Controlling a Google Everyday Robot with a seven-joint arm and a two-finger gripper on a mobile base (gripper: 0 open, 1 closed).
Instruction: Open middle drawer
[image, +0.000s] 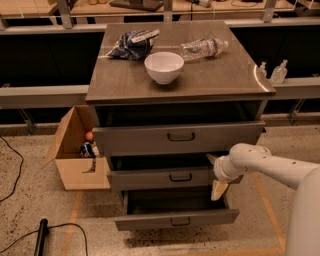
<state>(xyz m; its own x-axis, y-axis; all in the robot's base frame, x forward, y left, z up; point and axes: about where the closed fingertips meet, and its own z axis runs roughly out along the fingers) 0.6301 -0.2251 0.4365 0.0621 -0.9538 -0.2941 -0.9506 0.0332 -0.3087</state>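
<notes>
The end effector (215, 174) sits at the right end of the middle drawer (160, 178), on a white arm (270, 165) coming in from the right. Its two fingers (218, 190) are spread apart, one above the other, with the drawer front's right edge between them; whether they press on it cannot be told. The middle drawer, with a small dark handle (180, 177), stands slightly pulled out, between the top drawer (150, 140) and the bottom drawer (150, 221), which juts furthest forward. On the bench (225, 80) are a white bowl (164, 67), a water bottle (204, 48) lying on its side and a crumpled dark bag (132, 44). An open cardboard box (75, 170) stands on the floor to the left.
</notes>
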